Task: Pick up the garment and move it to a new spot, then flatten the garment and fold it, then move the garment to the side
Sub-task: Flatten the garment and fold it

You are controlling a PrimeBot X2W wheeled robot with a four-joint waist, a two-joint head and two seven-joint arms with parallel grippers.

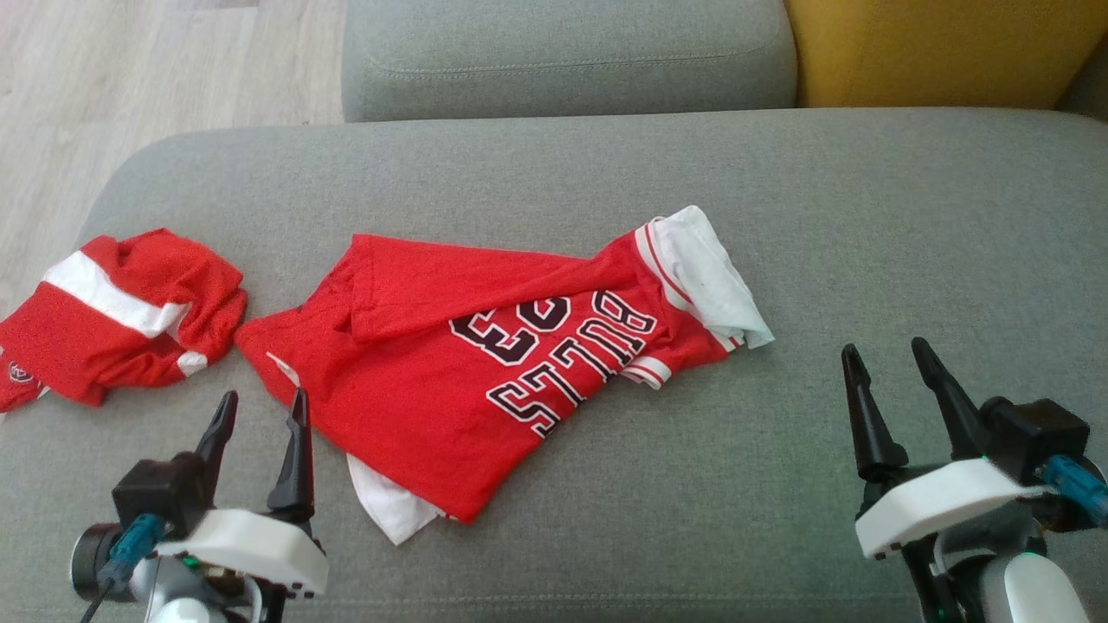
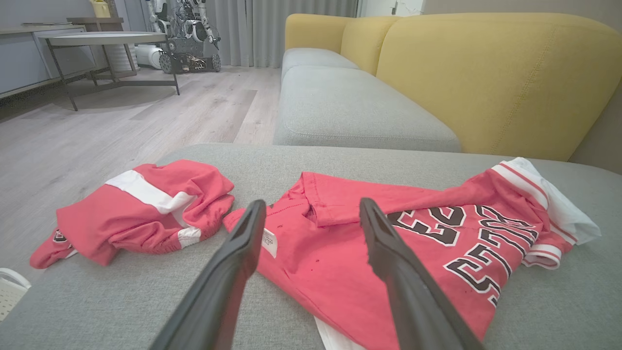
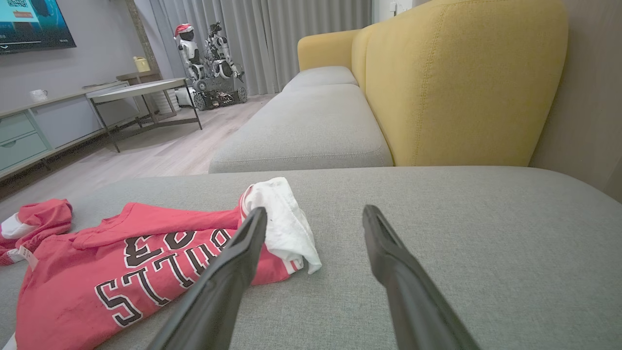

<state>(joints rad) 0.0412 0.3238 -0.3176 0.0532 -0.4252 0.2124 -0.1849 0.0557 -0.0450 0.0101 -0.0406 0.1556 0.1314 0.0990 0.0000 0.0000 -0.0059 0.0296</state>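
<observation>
Head view: red jersey (image 1: 485,372) lay rumpled, print up, mid grey sofa seat (image 1: 779,484). Left fingers (image 1: 294,450) spread wide, empty, just beside its left edge. Right fingers (image 1: 866,415) wide, empty, well apart to its right. Second red garment (image 1: 121,316) sat at the seat's left end.
Left wrist view: left fingers (image 2: 233,262) wide, framing the jersey (image 2: 340,262); contact unclear.
Right wrist view: right fingers (image 3: 398,277) wide over bare seat, jersey (image 3: 97,272) to the left.
</observation>
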